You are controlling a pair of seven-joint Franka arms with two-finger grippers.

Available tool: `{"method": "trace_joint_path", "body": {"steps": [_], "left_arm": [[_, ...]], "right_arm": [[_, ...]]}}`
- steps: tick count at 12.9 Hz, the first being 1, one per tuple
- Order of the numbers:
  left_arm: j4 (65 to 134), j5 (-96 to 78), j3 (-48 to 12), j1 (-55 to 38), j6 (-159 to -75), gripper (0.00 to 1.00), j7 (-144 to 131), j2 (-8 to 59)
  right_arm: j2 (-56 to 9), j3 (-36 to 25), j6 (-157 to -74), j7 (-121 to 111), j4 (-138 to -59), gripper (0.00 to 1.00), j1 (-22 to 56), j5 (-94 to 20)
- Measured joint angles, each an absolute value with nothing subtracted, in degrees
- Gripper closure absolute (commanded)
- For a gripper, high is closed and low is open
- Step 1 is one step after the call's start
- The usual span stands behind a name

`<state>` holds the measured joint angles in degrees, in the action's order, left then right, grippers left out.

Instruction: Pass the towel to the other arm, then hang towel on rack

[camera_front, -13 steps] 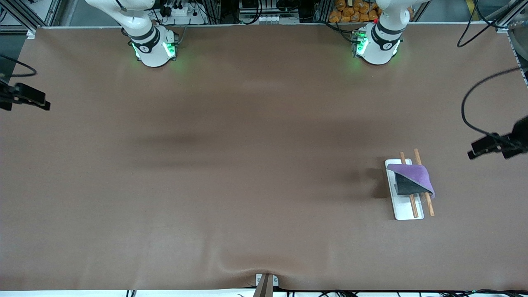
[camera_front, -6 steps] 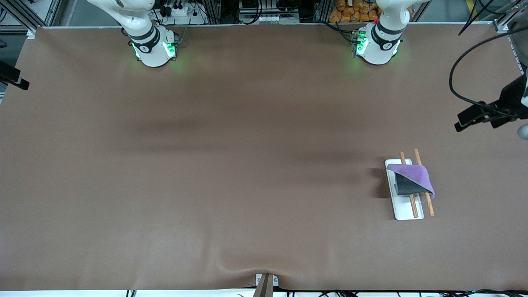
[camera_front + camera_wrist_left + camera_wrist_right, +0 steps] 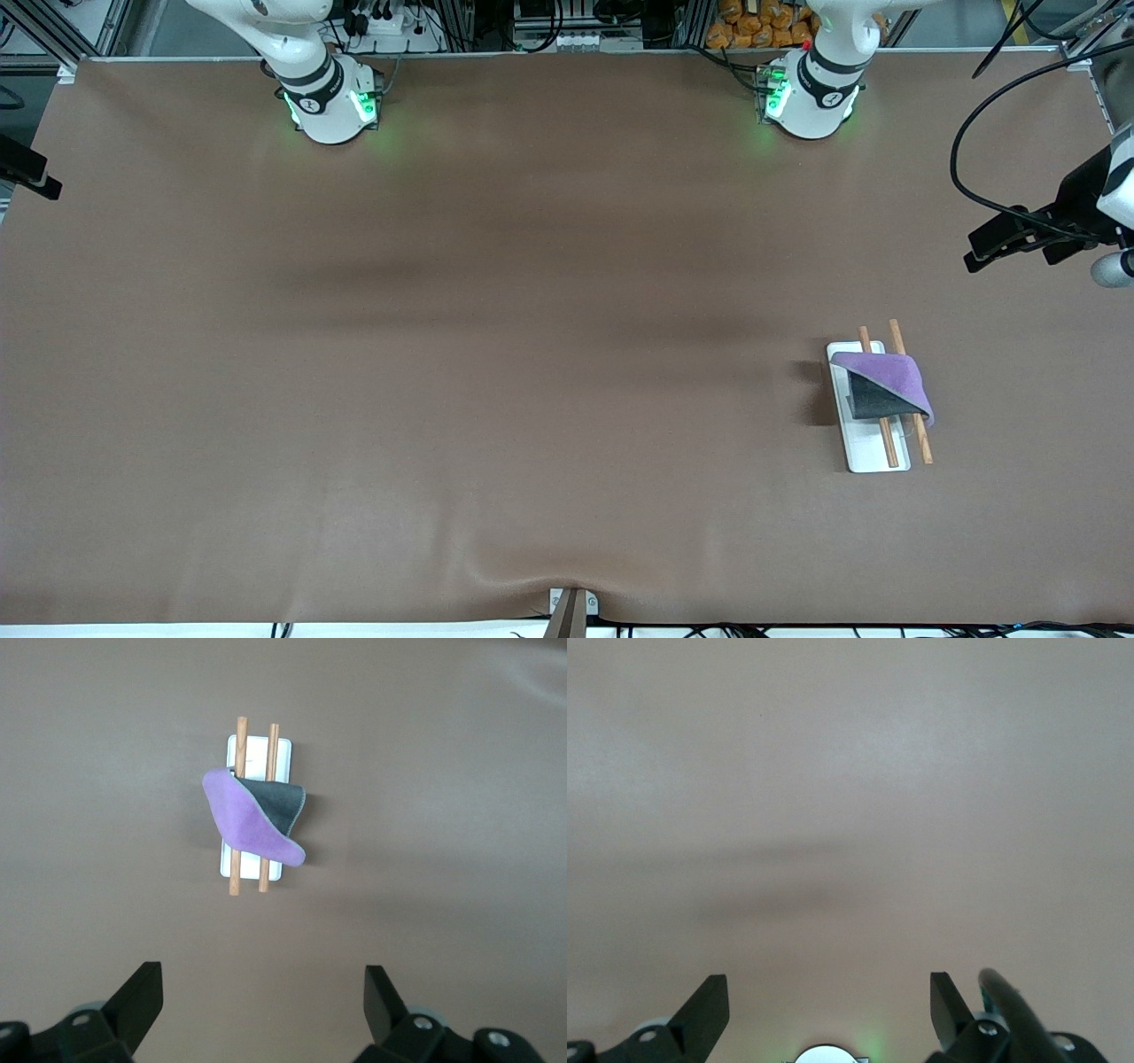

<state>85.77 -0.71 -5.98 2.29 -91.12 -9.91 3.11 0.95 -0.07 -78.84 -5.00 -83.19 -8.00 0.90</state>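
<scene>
The purple towel (image 3: 890,377) with its dark grey underside is draped over the two wooden rods of the rack (image 3: 864,447), which stands on the table toward the left arm's end. In the left wrist view the towel (image 3: 252,819) lies across the rack (image 3: 257,749). My left gripper (image 3: 1010,239) is open and empty, high over the table's edge at the left arm's end, well apart from the rack; its wrist view shows it (image 3: 263,1001) open. My right gripper (image 3: 27,168) is at the right arm's end, only partly in view; its wrist view shows it (image 3: 830,1005) open and empty.
The brown table cover (image 3: 532,354) has a shallow wrinkle near the front edge. Both arm bases (image 3: 332,102) glow green along the robots' side. A black cable (image 3: 966,142) loops by the left gripper. A small bracket (image 3: 571,607) sits at the front edge.
My left gripper has risen and drawn away from the rack toward the robots' side. My right gripper has drawn farther out at its end. The towel and rack have not moved.
</scene>
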Motion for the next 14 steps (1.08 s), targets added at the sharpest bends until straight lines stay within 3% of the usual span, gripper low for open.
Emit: {"method": "trace_joint_path", "body": {"steps": [7, 14], "left_arm": [[91.4, -0.7, -3.4, -0.8, -89.0, 0.0, -9.9, -2.8], [91.1, 1.6, -3.9, -1.0, -86.8, 0.0, -9.9, -3.6]], "right_arm": [[1.0, 0.1, -79.6, -5.0, -84.4, 0.0, -7.8, 0.9], [1.0, 0.2, -79.6, -5.0, -84.6, 0.0, -7.4, 0.9]]}}
